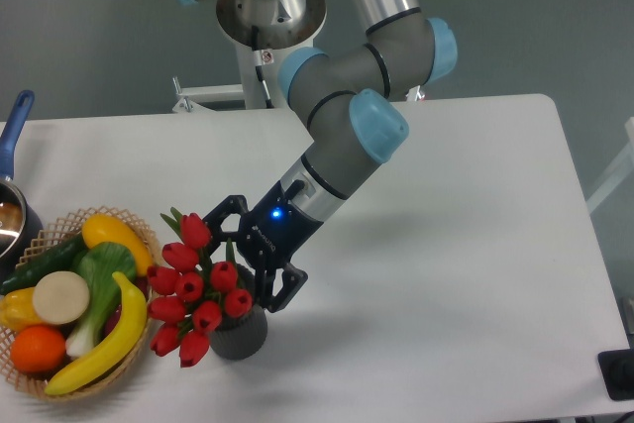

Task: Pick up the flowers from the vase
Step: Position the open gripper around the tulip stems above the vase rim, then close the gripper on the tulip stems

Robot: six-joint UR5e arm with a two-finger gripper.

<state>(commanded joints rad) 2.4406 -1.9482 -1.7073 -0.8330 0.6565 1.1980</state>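
Observation:
The flowers (195,289), a bunch of red tulip buds with green leaves, stand in the dark grey ribbed vase (239,336) near the table's front left. The bunch leans left, toward the basket. My gripper (241,257) is at the right side of the bunch, just above the vase. Its black fingers are spread, one at the upper left by the top bud and one (285,286) at the lower right. Leaves and stems show between them. The fingers look open around the stems, not closed on them.
A wicker basket (40,383) of fruit and vegetables, with a banana (107,339) and an orange (38,348), sits right beside the flowers on the left. A blue-handled pot (12,151) is at the left edge. The white table (446,274) extends to the right.

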